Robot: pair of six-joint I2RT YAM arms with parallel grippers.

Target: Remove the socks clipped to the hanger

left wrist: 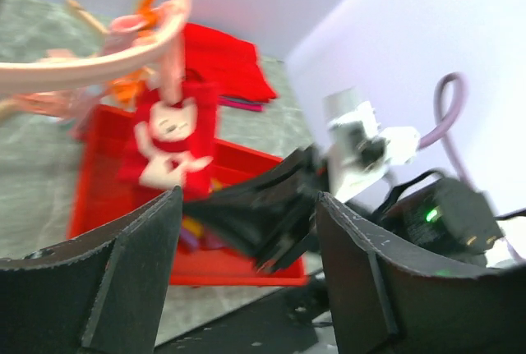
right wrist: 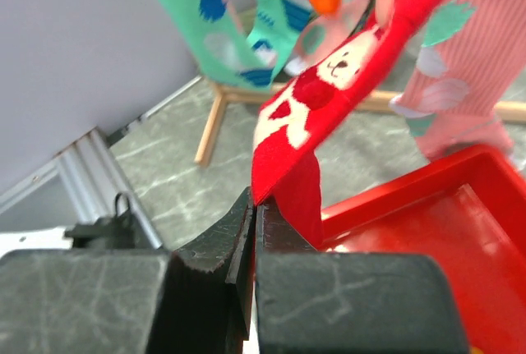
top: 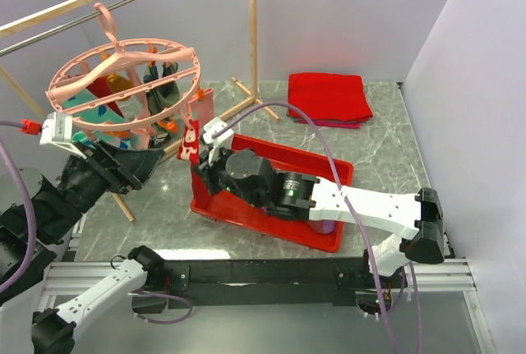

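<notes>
1. Socks (top: 136, 95) of soft knit hang in a bunch under the hanger (top: 131, 124). It is a round pink plastic wheel with crossbars, and its hook sits over the metal bar of a wooden rack (top: 253, 34).
2. One red sock (right wrist: 329, 91) with a white bear pattern hangs at the ring's near right side, above the left end of a red plastic tray (top: 329, 243).
3. The right gripper (right wrist: 253, 206) has its black fingers pressed together on the lower edge of this red sock, and the fabric stretches upward from them at a slant.
4. In the left wrist view the top of the red sock meets a pink clip (left wrist: 168, 83) under the ring, but the picture is blurred there.
5. Behind it hang a teal sock (right wrist: 189, 34) with blue spots and a pink ribbed sock (right wrist: 468, 66).
6. The left gripper (left wrist: 246, 198) stands wide apart with nothing between its rough black fingers. It is just beside the ring, on the near side.
7. A folded red cloth (top: 329, 95) lies at the far side of the grey marble-patterned table (top: 386, 149).
</notes>
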